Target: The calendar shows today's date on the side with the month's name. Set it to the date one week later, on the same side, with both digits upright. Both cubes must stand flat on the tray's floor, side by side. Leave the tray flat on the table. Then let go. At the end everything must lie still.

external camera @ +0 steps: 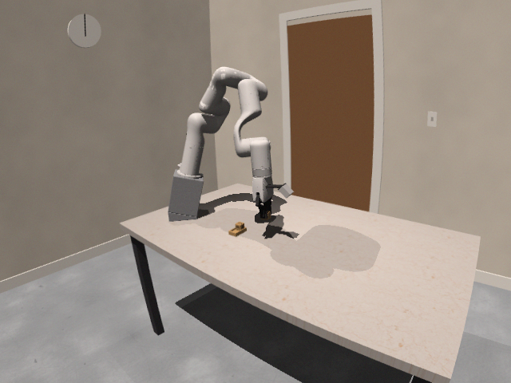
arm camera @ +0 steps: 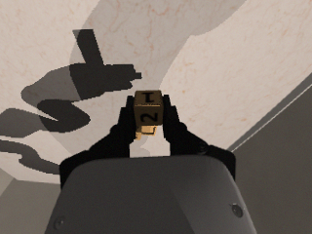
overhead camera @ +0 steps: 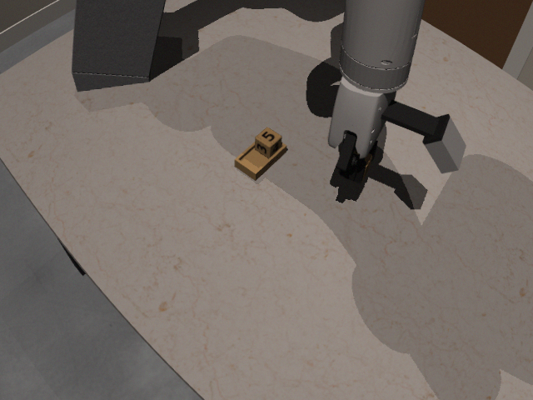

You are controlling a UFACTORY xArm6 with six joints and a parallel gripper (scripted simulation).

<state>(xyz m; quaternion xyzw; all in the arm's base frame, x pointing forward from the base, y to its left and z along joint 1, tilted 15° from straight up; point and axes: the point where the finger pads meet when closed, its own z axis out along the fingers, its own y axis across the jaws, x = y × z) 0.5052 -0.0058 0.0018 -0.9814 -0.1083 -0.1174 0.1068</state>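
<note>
A small wooden tray (overhead camera: 260,161) lies flat on the table. One wooden cube (overhead camera: 268,142) stands in its far end, with a 5 on top and a 3 on the side facing the camera. My gripper (overhead camera: 356,165) is to the right of the tray, clear of it and above the table. It is shut on the second wooden cube (arm camera: 147,113), which shows a 2 and a 1 in the wrist view. In the top view only a sliver of that cube (overhead camera: 366,163) shows between the black fingers. The tray also shows in the exterior view (external camera: 237,228).
The arm's grey base block (overhead camera: 115,41) stands at the table's back left. The wrist camera bracket (overhead camera: 435,133) sticks out to the right of the gripper. The table's edge runs well away on the left side.
</note>
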